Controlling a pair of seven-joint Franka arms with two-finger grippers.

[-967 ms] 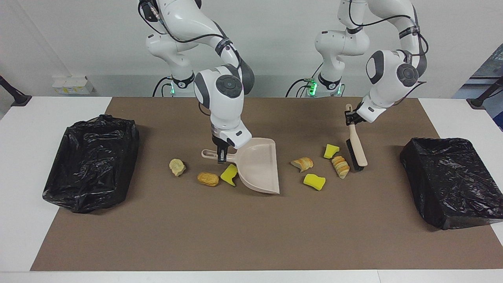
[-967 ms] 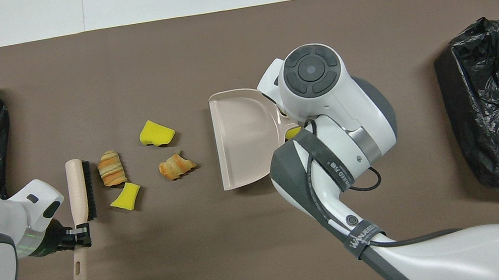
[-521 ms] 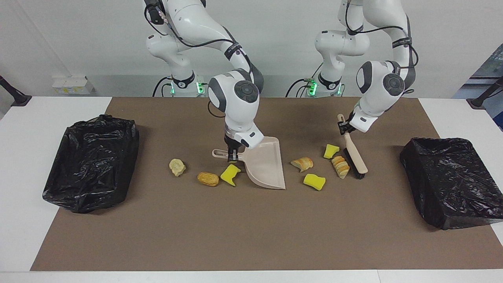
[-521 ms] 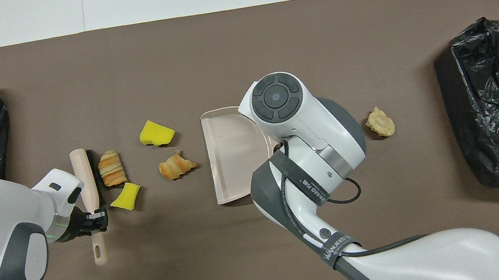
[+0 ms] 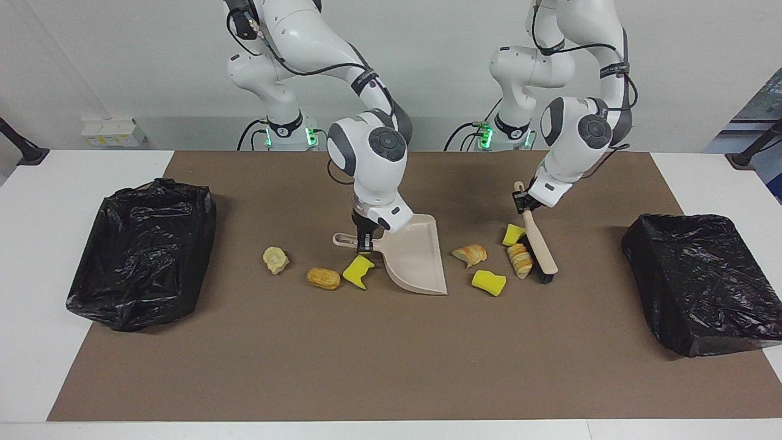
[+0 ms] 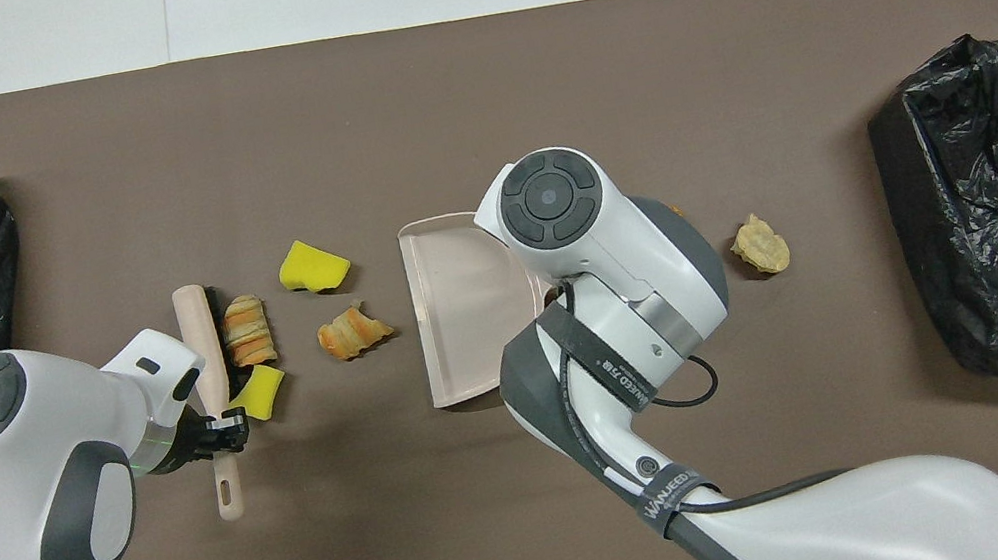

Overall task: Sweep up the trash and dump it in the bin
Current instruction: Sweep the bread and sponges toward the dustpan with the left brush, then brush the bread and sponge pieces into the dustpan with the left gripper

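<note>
Seven scraps of trash lie on the brown mat of the worktop [image 5: 366,366]. Four sit between brush and dustpan: striped bread piece [image 5: 520,260] and yellow chunk [image 5: 514,234] touching the bristles, a second yellow chunk [image 5: 489,282] and a bread piece [image 5: 469,254] nearer the pan mouth. Three lie toward the right arm's end, on the pan's handle side: yellow chunk [image 5: 358,271], brown roll [image 5: 323,278], pale lump [image 5: 275,260].

Left hand [image 5: 521,201] is clamped on the brush [image 5: 537,242] handle, bristles down on the mat. Right hand [image 5: 364,243] is clamped on the dustpan [image 5: 415,260] handle, pan lip resting on the mat.

Risks, as judged:
- Brush is slanted; scraps could slide off its end and miss the pan mouth.
- Bread pieces may roll instead of sliding.
- Any gap under the lip lets the flat sponge chunk wedge under it or push the pan back.
- The three scraps by the handle need a separate pass.
- Bins [image 5: 143,250] [image 5: 702,281] sit at the worktop's ends, well apart from the pan; tilting in transit would spill the load.
</note>
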